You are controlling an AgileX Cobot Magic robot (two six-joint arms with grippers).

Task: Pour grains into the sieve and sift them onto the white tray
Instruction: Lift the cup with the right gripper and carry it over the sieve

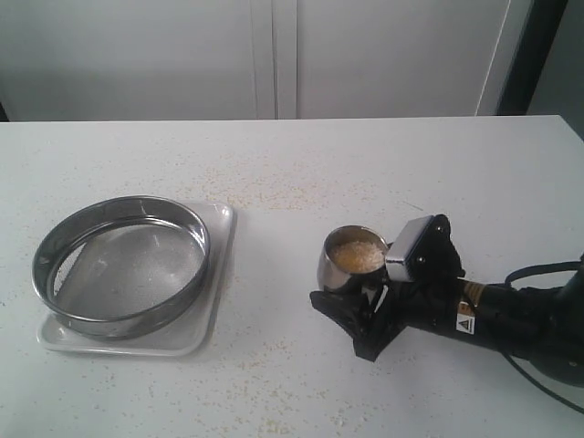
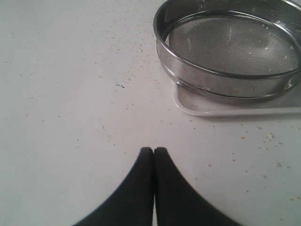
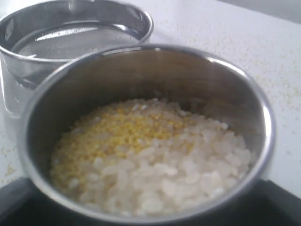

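The sieve (image 1: pixel 119 318), a wide steel ring with a mesh bottom, rests on the white tray (image 1: pixel 217 265) at the table's left; no heap of grain shows in it. To its right is a small steel cup (image 1: pixel 332 270) filled with the grains (image 1: pixel 357 255), white rice-like bits and yellow meal (image 3: pixel 141 150). My right gripper (image 1: pixel 351 287) is shut on the cup, with its black fingers (image 3: pixel 14 205) either side of the cup. My left gripper (image 2: pixel 154 149) is shut and empty over bare table near the sieve (image 2: pixel 225 82) and tray (image 2: pixel 207 109); the exterior view does not show it.
Stray grains speckle the white tabletop (image 1: pixel 292 192), thickest behind the tray and near the front edge. The right arm's black body and cables (image 1: pixel 511 315) lie low along the table's right side. A pale wall stands behind the table.
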